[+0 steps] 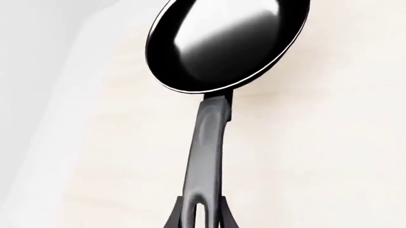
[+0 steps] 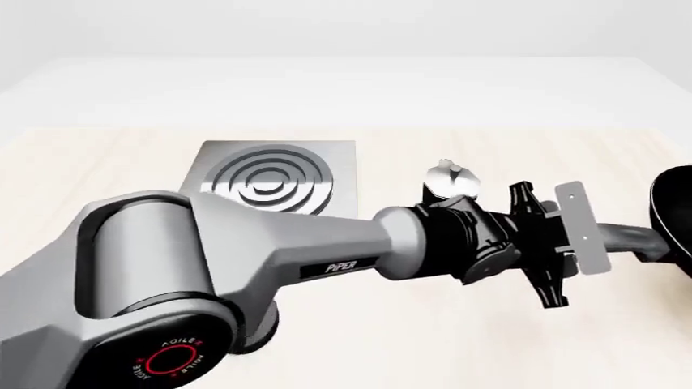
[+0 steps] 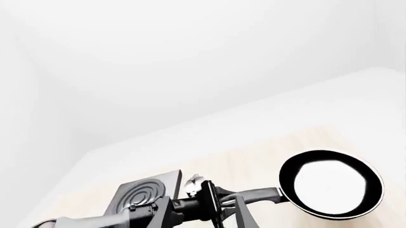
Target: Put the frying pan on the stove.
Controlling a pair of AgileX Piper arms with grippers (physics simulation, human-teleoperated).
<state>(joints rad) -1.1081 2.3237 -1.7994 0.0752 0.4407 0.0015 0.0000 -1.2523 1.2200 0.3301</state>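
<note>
The frying pan (image 1: 225,42) is glossy black and round, with a long dark grey handle (image 1: 206,147). My left gripper (image 1: 203,214) is shut on the end of that handle, one finger on each side. In the front view the left arm reaches across to the right, and the gripper (image 2: 608,238) holds the handle with the pan (image 2: 672,212) cut off by the right edge. The stove (image 2: 271,177), a grey slab with silver rings, lies far to the left of the pan. The right wrist view shows the pan (image 3: 330,184) and the stove (image 3: 144,194) apart. My right gripper's fingertips are visible at the bottom of that view.
A small silver object (image 2: 448,180) stands right of the stove, partly hidden behind the left arm's wrist. The left arm's big grey link (image 2: 216,259) fills the front left of the light wooden table (image 2: 454,340).
</note>
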